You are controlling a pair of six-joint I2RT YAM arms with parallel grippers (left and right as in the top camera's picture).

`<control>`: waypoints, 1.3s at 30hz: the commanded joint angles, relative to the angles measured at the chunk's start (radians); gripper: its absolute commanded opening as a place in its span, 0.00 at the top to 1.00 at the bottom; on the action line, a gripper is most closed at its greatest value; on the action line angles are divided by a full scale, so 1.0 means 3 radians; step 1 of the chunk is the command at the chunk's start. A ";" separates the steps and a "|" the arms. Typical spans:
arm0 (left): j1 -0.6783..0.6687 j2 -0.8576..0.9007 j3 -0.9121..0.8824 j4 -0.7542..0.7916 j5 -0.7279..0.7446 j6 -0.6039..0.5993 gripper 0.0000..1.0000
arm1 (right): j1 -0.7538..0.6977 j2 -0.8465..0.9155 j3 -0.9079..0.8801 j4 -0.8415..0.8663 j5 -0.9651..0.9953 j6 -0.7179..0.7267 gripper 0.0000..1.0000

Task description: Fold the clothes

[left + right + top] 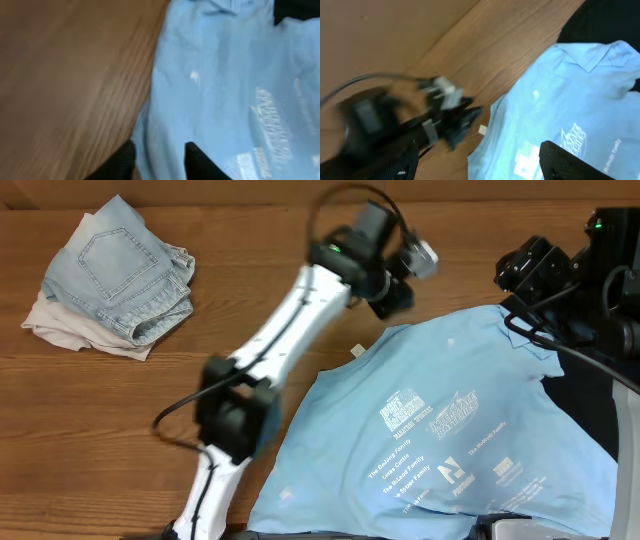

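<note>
The sky-blue T-shirt lies spread out, print side up, on the right half of the wooden table. My left gripper hovers blurred just past its upper left corner, above the wood. In the left wrist view that gripper has its jaws narrowly apart, and the T-shirt shows below the gap, not pinched. The right wrist view shows my right gripper wide open above the T-shirt, with the left gripper beside the shirt's edge. A black garment lies under the shirt's right side.
Pale denim shorts rest on beige cloth at the far left of the table. The black right arm stands at the far right, over the shirt's collar end. A small white tag sticks out of the shirt's left edge.
</note>
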 commanded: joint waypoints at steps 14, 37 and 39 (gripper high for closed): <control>-0.0109 0.0755 -0.0017 0.0420 0.0195 0.0125 0.08 | -0.0014 -0.0015 0.0024 -0.0140 0.0019 -0.0125 0.18; 0.0306 0.0849 0.0716 0.0038 -0.0594 -0.0912 0.96 | -0.0014 -0.0015 0.0024 -0.0200 0.0018 -0.0123 0.17; 0.0571 0.0849 0.1088 -0.0186 -0.0641 -0.1029 0.96 | -0.0014 -0.0015 0.0024 -0.0212 0.0018 -0.0123 0.17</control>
